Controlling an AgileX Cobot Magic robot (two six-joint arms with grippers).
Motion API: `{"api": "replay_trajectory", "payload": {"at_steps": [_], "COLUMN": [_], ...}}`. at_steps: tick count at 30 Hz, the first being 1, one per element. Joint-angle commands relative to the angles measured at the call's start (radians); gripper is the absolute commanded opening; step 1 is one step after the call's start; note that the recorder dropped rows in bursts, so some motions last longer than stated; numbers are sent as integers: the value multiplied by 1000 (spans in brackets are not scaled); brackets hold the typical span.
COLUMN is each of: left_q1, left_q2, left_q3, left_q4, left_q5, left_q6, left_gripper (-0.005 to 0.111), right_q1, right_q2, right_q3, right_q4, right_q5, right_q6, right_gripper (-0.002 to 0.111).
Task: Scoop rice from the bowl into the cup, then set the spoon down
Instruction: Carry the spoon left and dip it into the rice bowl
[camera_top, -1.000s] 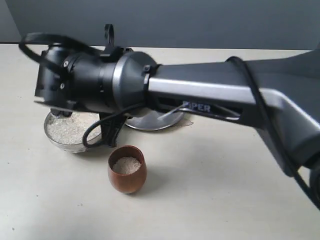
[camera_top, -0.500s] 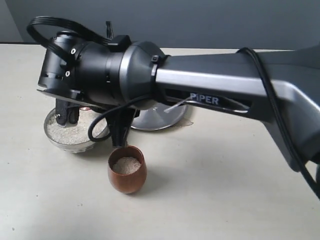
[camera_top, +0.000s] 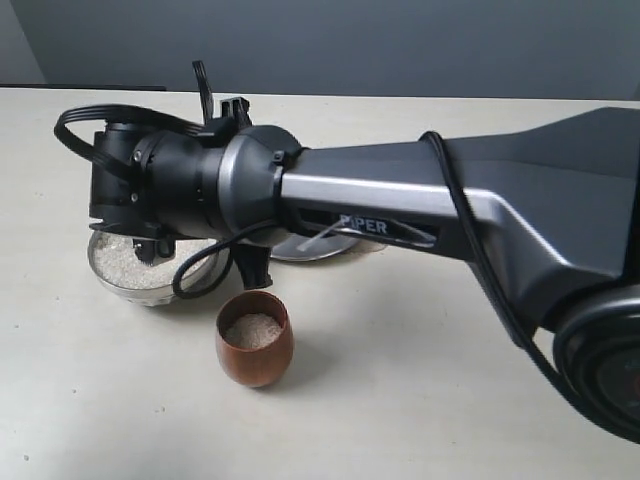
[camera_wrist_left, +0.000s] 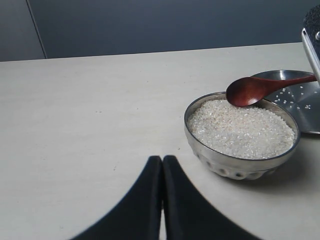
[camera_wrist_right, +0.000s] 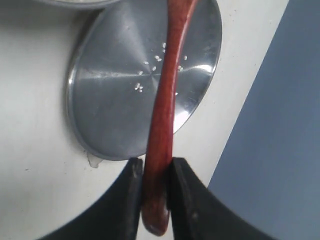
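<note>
The steel bowl (camera_top: 118, 285) (camera_wrist_left: 235, 167) is full of rice (camera_wrist_left: 242, 131). In front of it stands the wooden cup (camera_top: 254, 352), partly filled with rice (camera_top: 252, 329). My right gripper (camera_wrist_right: 154, 164) is shut on the handle of the spoon (camera_wrist_right: 165, 105). The spoon's oval end (camera_wrist_left: 247, 91) hovers over the bowl's far rim, just above the rice, with no grains visible in it. In the exterior view the right arm's wrist (camera_top: 190, 185) covers the spoon and part of the bowl. My left gripper (camera_wrist_left: 162, 160) is shut on nothing, over the table beside the bowl.
A flat steel plate (camera_top: 312, 246) (camera_wrist_left: 296, 102) (camera_wrist_right: 125, 85) lies behind the bowl under the spoon's handle, with a few stray grains on it. The right arm spans the table from the right edge. A dark wall stands at the table's back.
The right arm's wrist rose over the bowl, then dropped lower and turned, still holding the spoon. Bowl, cup and plate have stayed put.
</note>
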Motion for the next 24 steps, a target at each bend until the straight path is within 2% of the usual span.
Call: {"api": "replay_trajectory", "payload": {"at_steps": [1,16,24], "left_q1": [2,2,2], "left_q2": [-5,-5,-5], "left_q3": [5,5,5], "left_q4": [-2,-2,-2], "left_q5": [-9,-9,-9], "left_q6": [-5,-5,-5], "left_gripper": [0,0,0], "right_q1": [-7,-3,-3], "right_q2": [1,-1,-12], "right_q3": [-5,65,65], "right_q4": [-24,-12,113], "right_q5": [2,2,2], "right_q6": [0,0,-30], "right_gripper": [-1,-1,-1]}}
